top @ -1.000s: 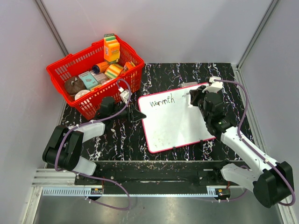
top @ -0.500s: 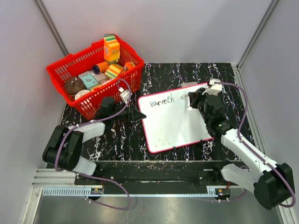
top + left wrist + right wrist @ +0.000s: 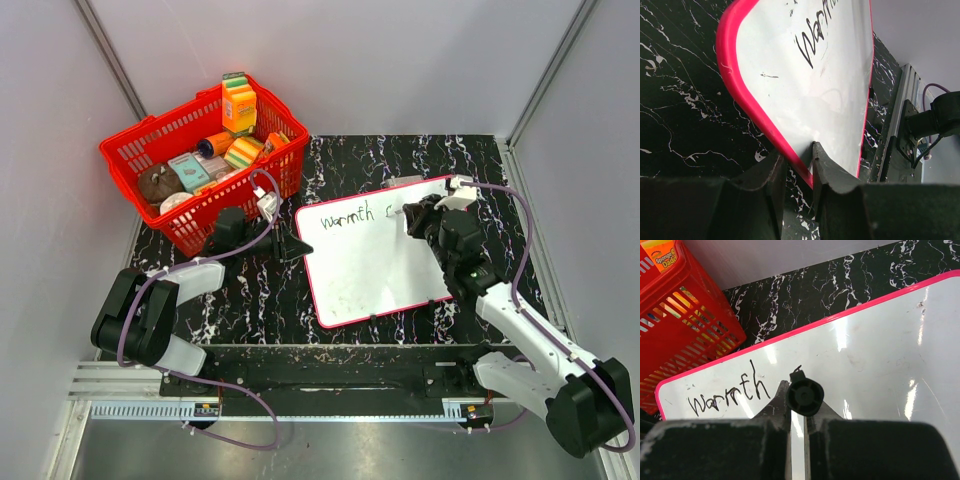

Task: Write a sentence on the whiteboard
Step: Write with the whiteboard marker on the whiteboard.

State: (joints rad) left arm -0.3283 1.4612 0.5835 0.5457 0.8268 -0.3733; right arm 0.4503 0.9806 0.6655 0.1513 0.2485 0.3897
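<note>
Two arms from above, one at each side of the whiteboard [image 3: 380, 270], propped at a slant and slightly turned on the black bench [image 3: 400, 160], right of centre and close to the front edge. Left gripper [image 3: 296, 247] at the whiteboard's left edge, nipped tight on the pink frame. Right gripper [image 3: 412, 213] over the far right corner, clamped on a dark marker [image 3: 402, 212] pointing down at the white surface. "Warmth" [image 3: 345, 215] along the far edge, a short stroke just right of it, beside the marker. Red basket [image 3: 180, 222] of groceries at the bench's far left corner, near the whiteboard's far left corner but apart. From the left wrist: both fingers [image 3: 772, 172] nearly together, frame pinched between them, whiteboard [image 3: 830, 75] stretching away with the first letters at its far end. From the right wrist: jaws squeezed closed round the marker [image 3: 804, 396], seen end-on, tip at the surface just right of the final "h" and above it; basket [image 3: 685, 325] at upper left, beyond the frame.
</note>
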